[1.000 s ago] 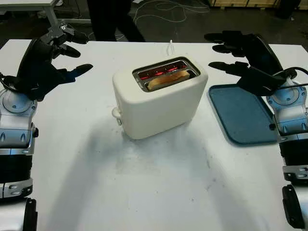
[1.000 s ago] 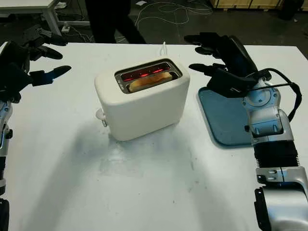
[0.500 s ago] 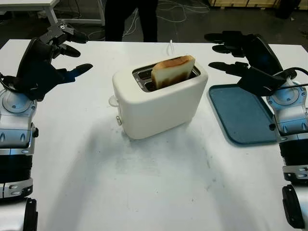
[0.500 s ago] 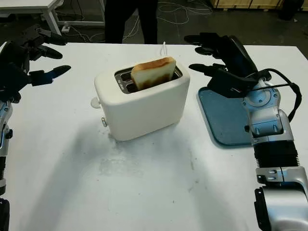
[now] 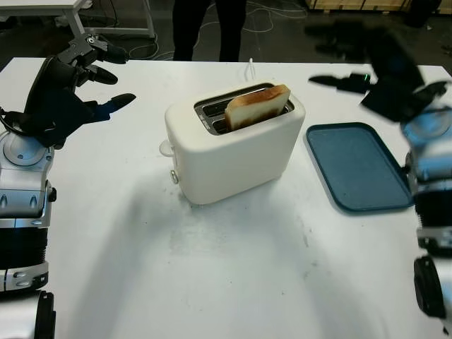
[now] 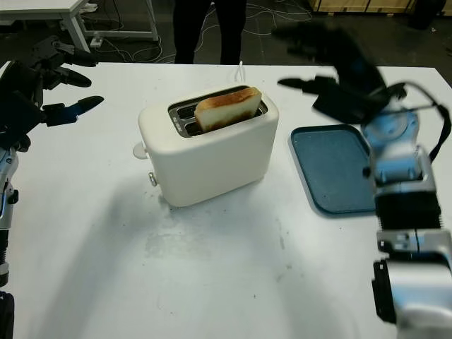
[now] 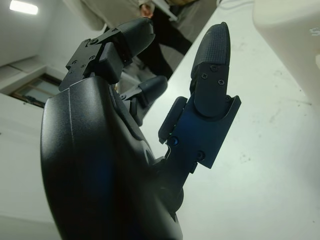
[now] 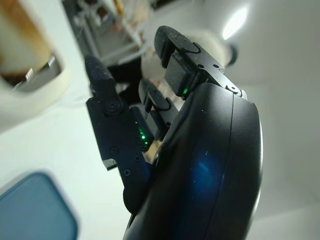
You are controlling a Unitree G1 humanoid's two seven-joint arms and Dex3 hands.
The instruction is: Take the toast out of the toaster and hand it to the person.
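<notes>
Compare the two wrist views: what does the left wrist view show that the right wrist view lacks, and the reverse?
Left wrist view: the open left hand, held above the white table. Right wrist view: the open right hand, the browned toast standing up in its slot, and a corner of the blue tray. Shared: the white toaster and the table.

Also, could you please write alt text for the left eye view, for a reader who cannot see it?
A browned slice of toast stands popped up in a cream two-slot toaster on a white table. The robot's open left hand and right hand hover either side; a blue plastic tray lies right, a person's dark-trousered legs beyond.
</notes>
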